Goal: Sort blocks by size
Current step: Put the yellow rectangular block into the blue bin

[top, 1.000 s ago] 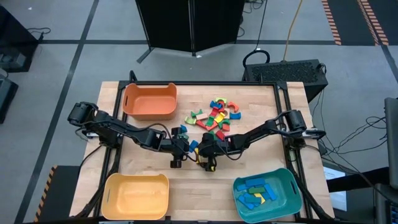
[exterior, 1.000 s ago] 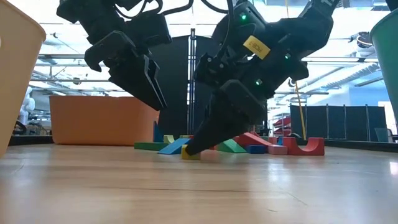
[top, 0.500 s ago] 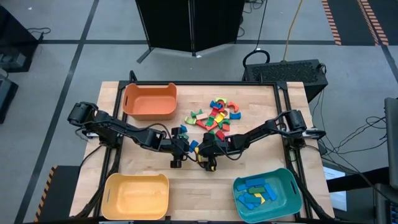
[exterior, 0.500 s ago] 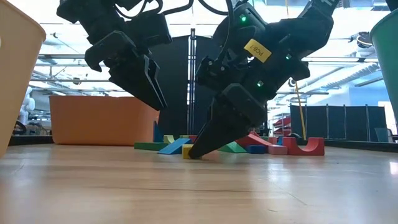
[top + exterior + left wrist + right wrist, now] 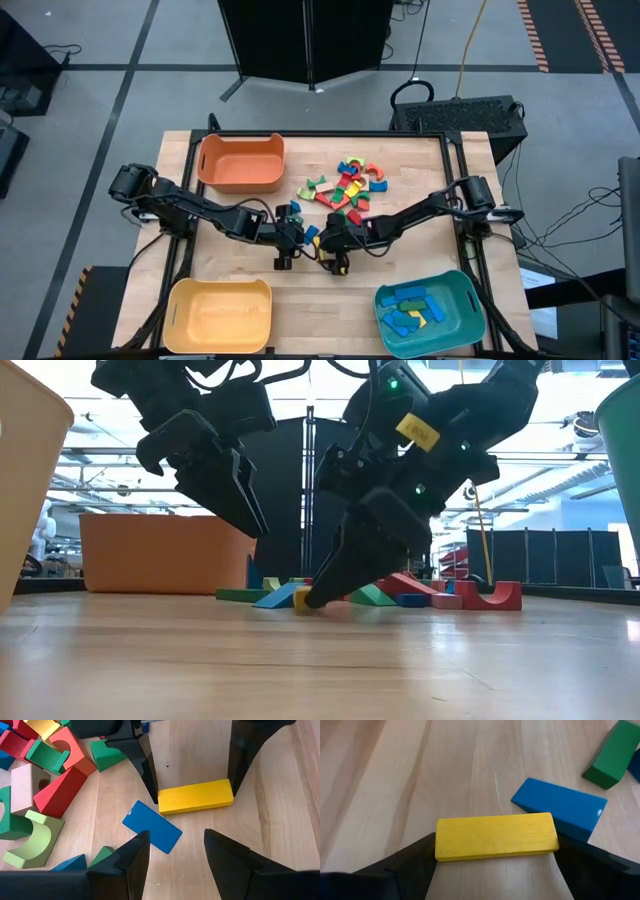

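A yellow bar block (image 5: 495,836) lies flat on the table; it also shows in the left wrist view (image 5: 195,797). My right gripper (image 5: 335,262) is down at the table and shut on it. My left gripper (image 5: 283,260) hangs open and empty just left of it, above the table (image 5: 175,865). A flat blue block (image 5: 152,826) lies beside the bar. The pile of coloured blocks (image 5: 345,190) lies farther back. My right gripper pinches the yellow bar between its two fingers, one on each short end (image 5: 438,845). The fingers (image 5: 145,770) come from above, slanting down, and span the bar's length. The bar lies flat with its underside on the table (image 5: 300,603).
An orange bin (image 5: 240,163) stands at the back left, a yellow bin (image 5: 218,315) at the front left, and a teal bin (image 5: 428,312) with several blue blocks at the front right. A green block (image 5: 610,755) lies near the blue one.
My right gripper has tipped a little at the yellow bar, its fingertips staying down at the table. The bar stays on the table. My left gripper has kept still.
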`<state>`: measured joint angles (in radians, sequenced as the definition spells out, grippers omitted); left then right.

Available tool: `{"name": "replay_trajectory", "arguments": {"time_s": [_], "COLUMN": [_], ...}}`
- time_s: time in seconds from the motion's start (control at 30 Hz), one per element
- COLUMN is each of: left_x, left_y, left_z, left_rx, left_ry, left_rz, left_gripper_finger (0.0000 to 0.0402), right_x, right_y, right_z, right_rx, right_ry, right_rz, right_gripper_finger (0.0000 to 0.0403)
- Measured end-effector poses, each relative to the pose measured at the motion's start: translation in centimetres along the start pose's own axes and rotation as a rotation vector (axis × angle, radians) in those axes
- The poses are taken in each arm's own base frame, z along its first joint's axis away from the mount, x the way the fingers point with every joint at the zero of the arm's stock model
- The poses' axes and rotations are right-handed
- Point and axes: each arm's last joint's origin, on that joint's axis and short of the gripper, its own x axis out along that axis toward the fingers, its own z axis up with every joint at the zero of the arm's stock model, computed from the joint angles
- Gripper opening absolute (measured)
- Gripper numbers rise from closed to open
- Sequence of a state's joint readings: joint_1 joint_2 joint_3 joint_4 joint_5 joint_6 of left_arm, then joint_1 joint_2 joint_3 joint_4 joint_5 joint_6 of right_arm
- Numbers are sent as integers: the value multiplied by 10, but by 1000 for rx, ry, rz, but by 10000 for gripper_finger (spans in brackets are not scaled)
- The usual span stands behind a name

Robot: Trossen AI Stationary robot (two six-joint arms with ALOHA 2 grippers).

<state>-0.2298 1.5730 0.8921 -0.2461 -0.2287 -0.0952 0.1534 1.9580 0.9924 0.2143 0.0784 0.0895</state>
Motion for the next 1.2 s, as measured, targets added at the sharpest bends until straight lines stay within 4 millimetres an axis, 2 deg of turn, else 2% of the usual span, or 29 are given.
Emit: {"name": "replay_trajectory", "arguments": {"time_s": [0.37,0.57,0.97,1.2], "left_x": [0,0,0,0], "left_y": [0,0,0,0], "left_z": [0,1,3,6], "left_rx": [3,1,-3,-8], "left_ry": [-2,-9,-30,-57], "left_rz": [8,8,9,8], "left_gripper_finger": [189,189,189,189], "right_x": [-27,-50,-116,-154], "right_y": [16,25,39,46], "right_z": [10,19,25,28], "right_rx": [-31,-32,18,89], "right_ry": [28,29,121,117], "right_rz": [38,57,81,109], "right_gripper_finger": [355,354,354,354]}}
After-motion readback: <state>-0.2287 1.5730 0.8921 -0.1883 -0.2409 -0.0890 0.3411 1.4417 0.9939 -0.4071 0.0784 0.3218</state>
